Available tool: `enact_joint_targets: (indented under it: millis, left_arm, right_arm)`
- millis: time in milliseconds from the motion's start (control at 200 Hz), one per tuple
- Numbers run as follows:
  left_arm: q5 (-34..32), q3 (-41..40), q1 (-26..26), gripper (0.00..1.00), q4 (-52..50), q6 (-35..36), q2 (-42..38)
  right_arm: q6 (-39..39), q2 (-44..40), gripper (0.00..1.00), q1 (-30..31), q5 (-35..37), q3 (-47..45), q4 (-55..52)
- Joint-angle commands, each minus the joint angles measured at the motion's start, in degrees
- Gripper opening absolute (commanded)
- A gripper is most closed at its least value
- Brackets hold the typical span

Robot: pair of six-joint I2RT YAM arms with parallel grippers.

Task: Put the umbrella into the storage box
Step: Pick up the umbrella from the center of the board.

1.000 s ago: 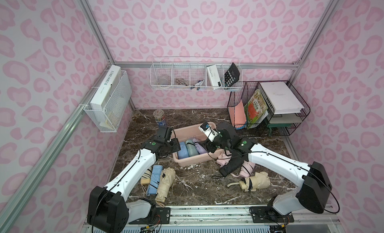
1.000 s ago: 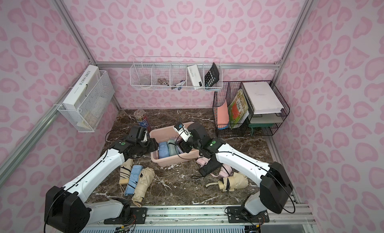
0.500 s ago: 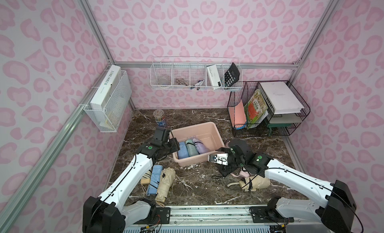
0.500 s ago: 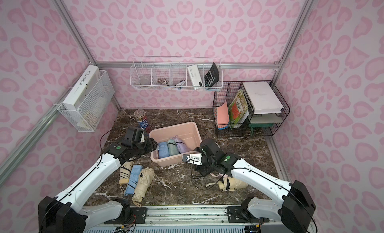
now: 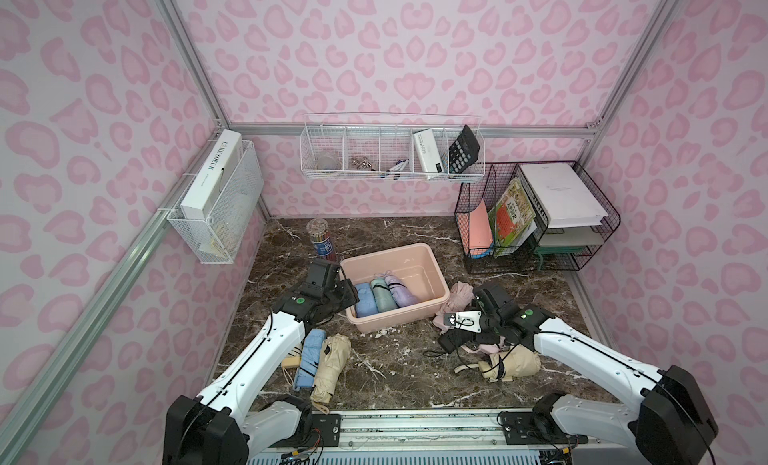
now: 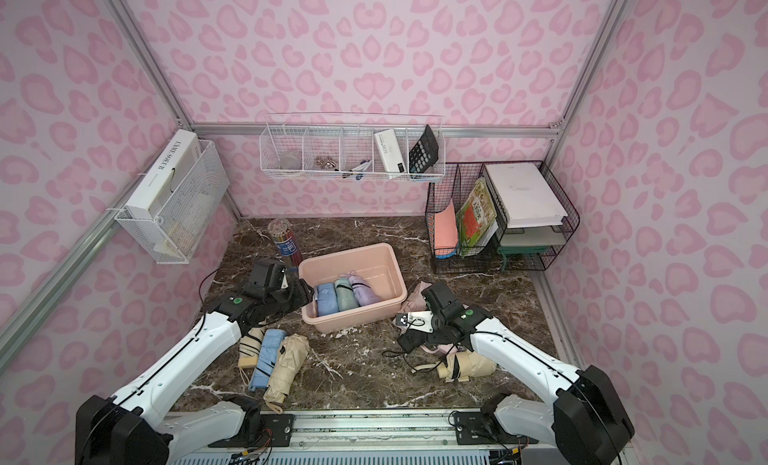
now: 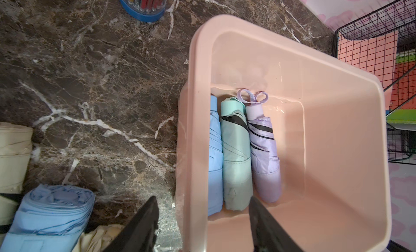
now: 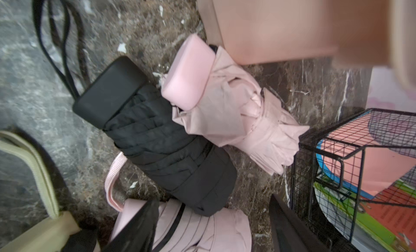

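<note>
Umbrellas not yet stowed begin on the surface [image 6: 365,371] behind the left claw [image 7: 202,198], back towards its arm. A striped cream umbrella [image 6: 249,346], a sky-blue umbrella [image 6: 266,355] and a beige umbrella [image 6: 289,363] lie side by side, touching. That claw has its jaws apart and straddles the wall of the storage box [image 7: 195,127], one finger outside and one inside, gripping nothing that I can see.

Just ahead of its fingertips, inside the box, three folded ones lie packed against that wall: a powder-blue umbrella [image 7: 215,154], a mint umbrella [image 7: 235,154] and a lilac umbrella [image 7: 264,154]. The rest of the box floor is bare.

Further right, the right claw [image 8: 213,199] hangs empty with its jaws apart over a second pile beside the box. Below it lies a black umbrella [image 8: 162,138], with a pale pink umbrella [image 8: 236,118] touching it on the box side. A pink striped umbrella [image 8: 202,232] sits nearest the fingers, and a tan umbrella [image 5: 513,363] lies off to one side.

I'd judge the job under half done, with three in and about seven out. Against a second ago, the right arm has pulled back from over the box to this pile. The left claw has stayed at the box's edge, and the box holds the same three.
</note>
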Motion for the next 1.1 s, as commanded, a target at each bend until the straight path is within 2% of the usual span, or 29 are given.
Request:
enact_joint_targets:
  millis: [0, 190, 430, 690, 885, 1095]
  left_arm:
    - [-0.75, 0.75, 0.05, 0.63, 0.99, 0.25, 0.72]
    - [-0.93, 1.08, 0.09, 0.56, 1.42, 0.72, 2.1]
    - [-0.46, 1.34, 0.1, 0.44, 2.08, 0.93, 3.82]
    - [-0.56, 1.64, 0.06, 0.35, 2.14, 1.66, 4.54]
    - [-0.76, 1.48, 0.08, 0.28, 2.39, 1.8, 4.62]
    - [-0.08, 1.71, 0.06, 0.26, 2.99, 1.75, 5.4]
  right_arm:
    - [-2.17, 0.91, 0.7, -2.35, 0.19, -0.4, 0.27]
    - [-4.45, 5.06, 0.7, -6.0, -1.13, 0.09, 1.77]
    - [-5.01, 10.46, 0.67, -5.85, -2.7, 1.32, 2.14]
    - [-2.85, 12.32, 0.62, -0.99, -5.6, 0.39, 0.74]
    - [-0.07, 9.9, 0.59, 3.94, -9.22, -1.37, -0.93]
    - [3.6, 8.38, 0.65, 9.87, -15.8, -0.24, -2.06]
